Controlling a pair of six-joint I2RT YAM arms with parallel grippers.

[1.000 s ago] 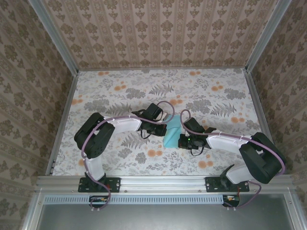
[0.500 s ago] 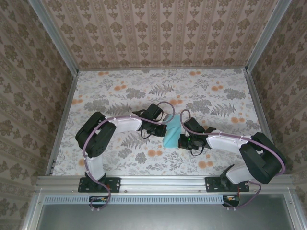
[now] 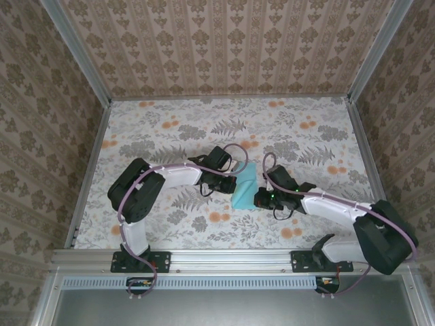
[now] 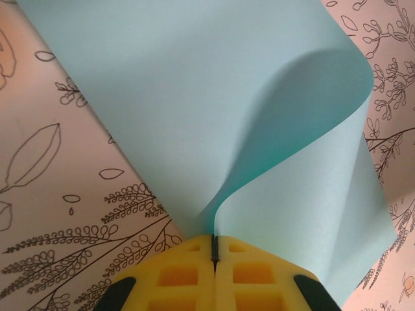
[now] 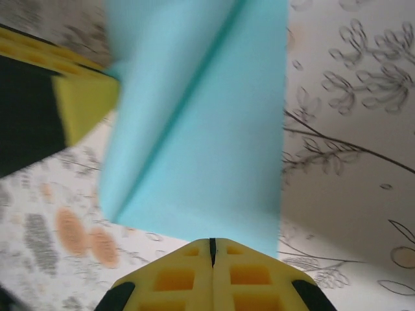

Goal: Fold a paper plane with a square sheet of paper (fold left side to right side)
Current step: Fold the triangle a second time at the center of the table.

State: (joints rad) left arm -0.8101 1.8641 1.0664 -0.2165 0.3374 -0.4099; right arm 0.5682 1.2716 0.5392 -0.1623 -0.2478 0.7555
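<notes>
1. You have one item to check: the square sheet of paper [image 3: 245,183]. It is thin, plain, light cyan-blue and unmarked.
2. It sits near the middle of the surface [image 3: 170,129]. From above it shows as a narrow slanted strip, its far end leaning right.
3. It is partly folded, not flat. In the left wrist view one flap rises and curls over the lower layer in a soft, open loop.
4. Both layers run together at the closed tips of the left claw [image 4: 213,249], which pinches them.
5. In the right wrist view a straight fold line runs lengthwise. The near edge reaches the closed right claw [image 5: 212,249]; a grip there cannot be confirmed.
</notes>
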